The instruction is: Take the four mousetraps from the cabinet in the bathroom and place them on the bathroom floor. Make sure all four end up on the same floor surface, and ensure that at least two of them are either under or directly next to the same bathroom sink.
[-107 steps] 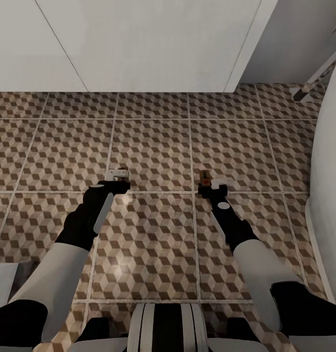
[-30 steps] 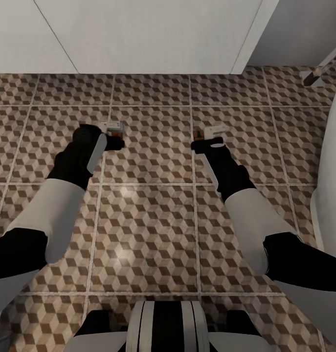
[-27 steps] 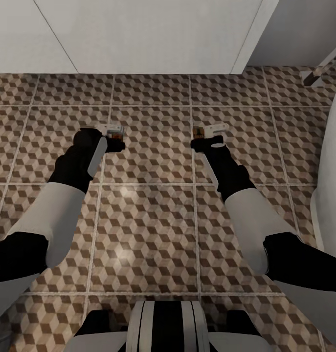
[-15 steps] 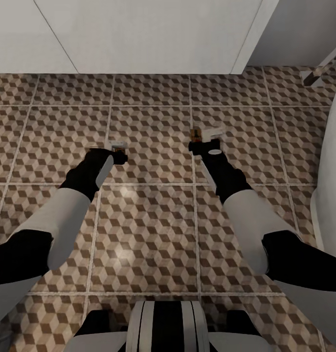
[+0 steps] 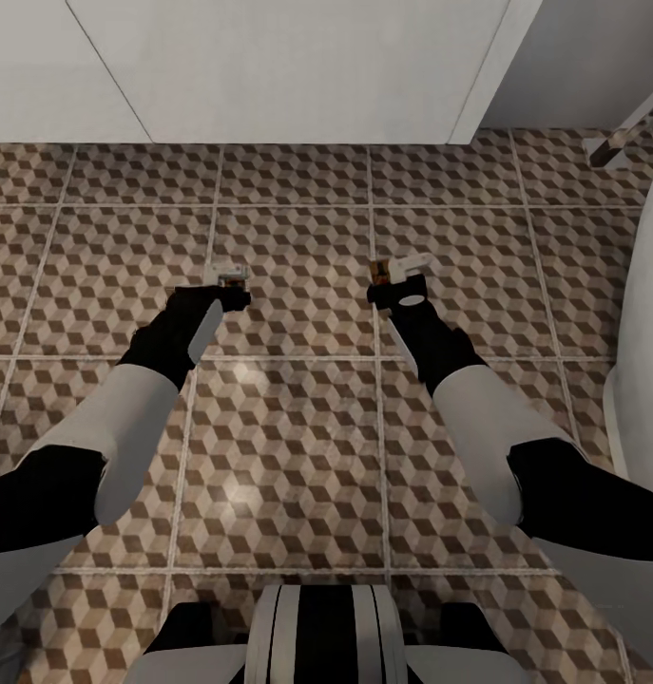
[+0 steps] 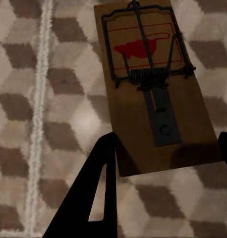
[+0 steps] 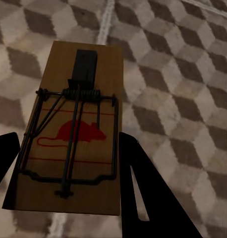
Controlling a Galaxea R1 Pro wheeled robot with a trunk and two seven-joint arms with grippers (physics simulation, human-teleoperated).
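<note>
I hold one mousetrap in each gripper, low over the cube-patterned bathroom floor (image 5: 297, 427). The left mousetrap (image 5: 227, 276) is a tan board with dark wire and a red mouse mark (image 6: 148, 84); my left gripper (image 5: 223, 296) (image 6: 165, 148) is shut on its near end, one black finger on each long edge. My right gripper (image 5: 388, 290) (image 7: 64, 163) is shut on the right mousetrap (image 5: 391, 268) (image 7: 74, 144) in the same way. Both traps lie flat, face up, close to a grout line. The cabinet and the other mousetraps are out of view.
A white wall or panel (image 5: 269, 66) runs across the far side of the floor. A large white curved fixture (image 5: 644, 332) stands at the right edge, with a slanted metal part (image 5: 616, 142) beyond it. Open tiles lie between and before my arms.
Over the last second both arms have drawn back toward me and sunk lower, each carrying its mousetrap along. The left trap has moved the farther of the two.
</note>
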